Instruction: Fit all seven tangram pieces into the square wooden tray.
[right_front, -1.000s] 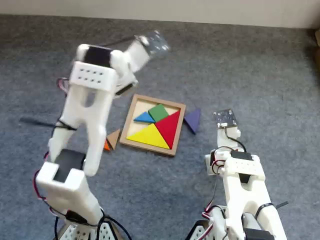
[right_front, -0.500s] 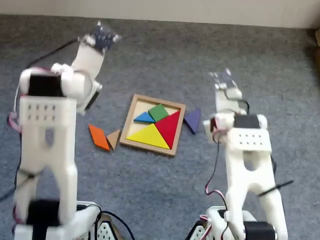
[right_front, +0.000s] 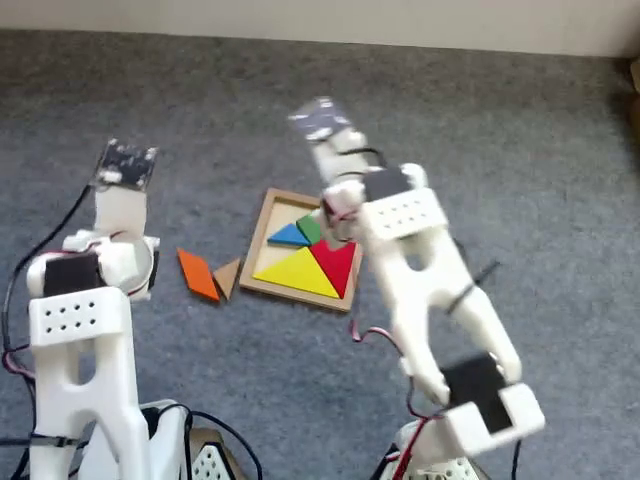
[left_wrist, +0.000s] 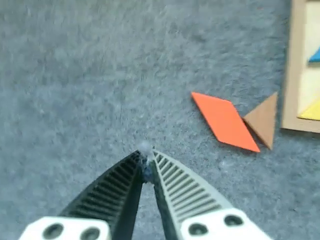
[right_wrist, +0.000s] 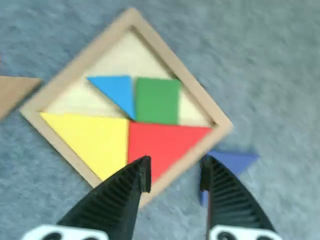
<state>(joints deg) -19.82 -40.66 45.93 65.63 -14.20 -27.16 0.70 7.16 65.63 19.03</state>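
Since a second ago the right arm (right_front: 420, 260) has swung from beside the tray to across it, and the left arm (right_front: 85, 320) has drawn back to the far side of the loose pieces; no piece has shifted.

The wooden tray (right_wrist: 82, 65) lies on the grey carpet (right_front: 520, 150) holding four pieces: the yellow triangle (right_wrist: 95, 140), the red triangle (right_wrist: 165, 142), the green square (right_wrist: 157, 100) and the blue triangle (right_wrist: 117, 90). The orange parallelogram (left_wrist: 225, 121) and brown triangle (left_wrist: 262, 120) touch tip to side just outside one rim.

The purple triangle (right_wrist: 232, 160) lies just outside the opposite rim, and is probably the next pick. The right gripper (right_wrist: 175, 167) hangs partly open and empty, straddling that rim, one finger over the red triangle. It should shift outward until both fingers clear the rim and bracket the purple triangle across two flat edges, then descend squarely so the rim is not caught.

The left gripper (left_wrist: 146, 155) is closed on nothing, above bare carpet.
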